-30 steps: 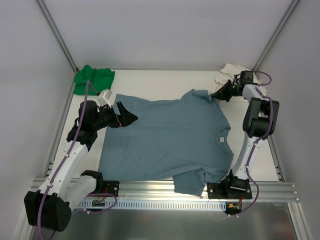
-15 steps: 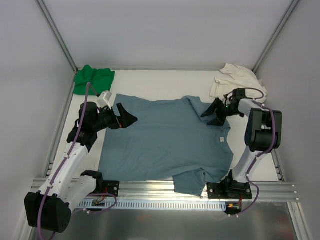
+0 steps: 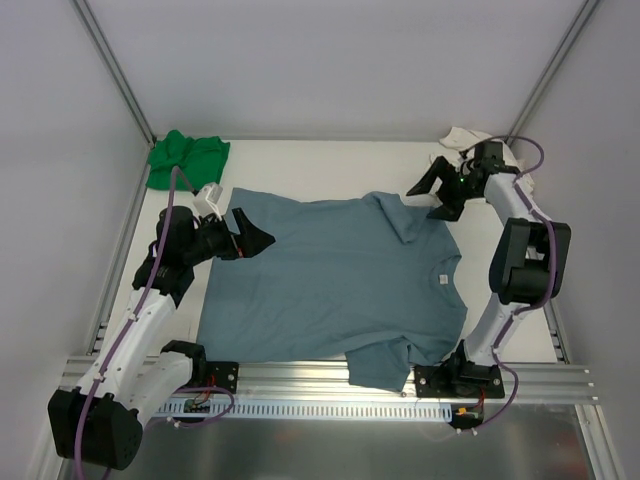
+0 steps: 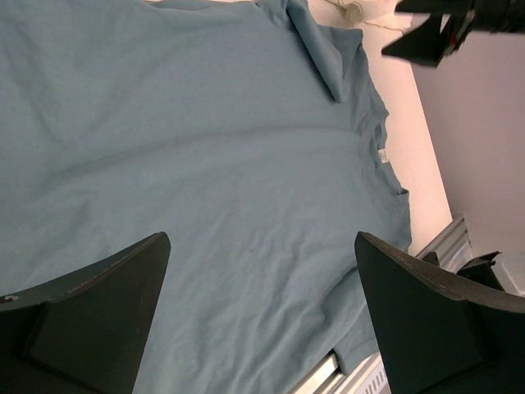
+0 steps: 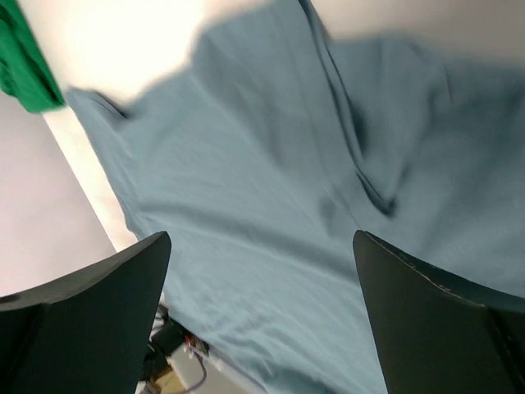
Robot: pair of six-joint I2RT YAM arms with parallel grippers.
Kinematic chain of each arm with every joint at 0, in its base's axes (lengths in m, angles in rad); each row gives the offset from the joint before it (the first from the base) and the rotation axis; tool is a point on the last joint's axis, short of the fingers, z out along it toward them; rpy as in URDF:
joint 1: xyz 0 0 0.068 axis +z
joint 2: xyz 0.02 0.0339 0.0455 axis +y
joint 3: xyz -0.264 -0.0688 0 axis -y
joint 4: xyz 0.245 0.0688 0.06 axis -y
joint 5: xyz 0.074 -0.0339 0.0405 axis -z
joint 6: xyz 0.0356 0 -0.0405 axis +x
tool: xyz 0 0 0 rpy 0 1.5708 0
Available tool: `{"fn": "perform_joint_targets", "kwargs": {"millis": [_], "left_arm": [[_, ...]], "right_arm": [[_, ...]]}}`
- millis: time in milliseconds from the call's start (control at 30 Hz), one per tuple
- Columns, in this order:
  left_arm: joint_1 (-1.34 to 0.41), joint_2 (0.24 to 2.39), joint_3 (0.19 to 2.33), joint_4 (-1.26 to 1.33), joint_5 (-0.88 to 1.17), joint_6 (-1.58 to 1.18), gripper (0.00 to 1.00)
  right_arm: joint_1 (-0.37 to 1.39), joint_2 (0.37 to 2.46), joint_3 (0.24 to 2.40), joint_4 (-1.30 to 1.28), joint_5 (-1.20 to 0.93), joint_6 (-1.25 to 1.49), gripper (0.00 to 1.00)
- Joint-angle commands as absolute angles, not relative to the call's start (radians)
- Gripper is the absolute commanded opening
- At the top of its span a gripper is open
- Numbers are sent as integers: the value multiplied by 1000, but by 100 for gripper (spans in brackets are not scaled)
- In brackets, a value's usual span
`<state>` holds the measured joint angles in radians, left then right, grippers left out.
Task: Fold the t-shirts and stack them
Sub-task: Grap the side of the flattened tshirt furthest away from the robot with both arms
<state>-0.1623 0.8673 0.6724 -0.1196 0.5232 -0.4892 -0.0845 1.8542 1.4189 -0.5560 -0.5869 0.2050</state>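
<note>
Blue-grey t-shirt (image 3: pixel 335 275): lay spread flat across the middle of the white table (image 3: pixel 320 165), collar toward the right side and hem toward the left.
Neck tag (image 3: pixel 439 279): small and white, sat at the collar on the shirt's right edge; it also showed in the left wrist view (image 4: pixel 381 154).
Far sleeve (image 3: pixel 400 215): was folded inward and lay on top of the shirt's chest, forming a creased flap.
Near sleeve (image 3: pixel 380 365): hung past the table's near edge and lay over the aluminium rail (image 3: pixel 300 378).
Green t-shirt (image 3: pixel 187 158): lay bunched in the far left corner of the table, apart from the blue-grey one.
Cream-white t-shirt (image 3: pixel 462 138): lay crumpled in the far right corner, partly hidden behind the right arm's wrist.
Left gripper (image 3: pixel 252 230): sat over the shirt's far left corner with its jaws spread wide; in its own wrist view (image 4: pixel 262 328) only flat cloth showed between the fingers (image 4: pixel 90 320), and nothing was gripped.
Right gripper (image 3: pixel 428 196): hovered just beyond the folded sleeve, near the far edge of the shirt, with its jaws wide apart and nothing in them.
Right wrist view: looked down along the blue-grey shirt (image 5: pixel 287 213) with the fold line visible, the green tee (image 5: pixel 20 66) at the upper left, and no cloth between the fingers (image 5: pixel 443 320).
</note>
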Motion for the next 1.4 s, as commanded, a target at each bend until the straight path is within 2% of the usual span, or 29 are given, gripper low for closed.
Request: {"fn": "perform_joint_targets", "kwargs": {"millis": [0, 133, 200, 233, 333, 367, 600, 767, 1100, 1233, 1367], "left_arm": [[-161, 856, 667, -126, 534, -489, 99], [-161, 874, 670, -115, 540, -492, 99], [-161, 882, 675, -114, 540, -492, 99], [-161, 882, 678, -115, 541, -491, 99], [-161, 888, 683, -123, 538, -482, 99], [-161, 890, 686, -130, 538, -480, 99], [-161, 881, 684, -153, 532, -462, 99], [-161, 887, 683, -152, 535, -463, 99], [-161, 894, 684, -146, 534, -465, 99], [-161, 893, 684, -150, 526, -465, 99], [-161, 890, 684, -156, 520, -462, 99]], "right_arm": [[-52, 1923, 1574, -586, -575, 239, 99], [-31, 2071, 1736, -606, -609, 267, 99], [-23, 2156, 1811, -589, -626, 278, 86], [-17, 2186, 1860, -584, -633, 293, 73], [-5, 2293, 1933, -571, -649, 314, 46], [-3, 2340, 1981, -578, -650, 318, 44], [-3, 2408, 2042, -569, -637, 331, 44], [-2, 2413, 2043, -572, -626, 325, 51], [-14, 2411, 2005, -591, -609, 295, 57], [-14, 2431, 1988, -594, -612, 293, 56], [-14, 2459, 1977, -606, -606, 293, 47]]}}
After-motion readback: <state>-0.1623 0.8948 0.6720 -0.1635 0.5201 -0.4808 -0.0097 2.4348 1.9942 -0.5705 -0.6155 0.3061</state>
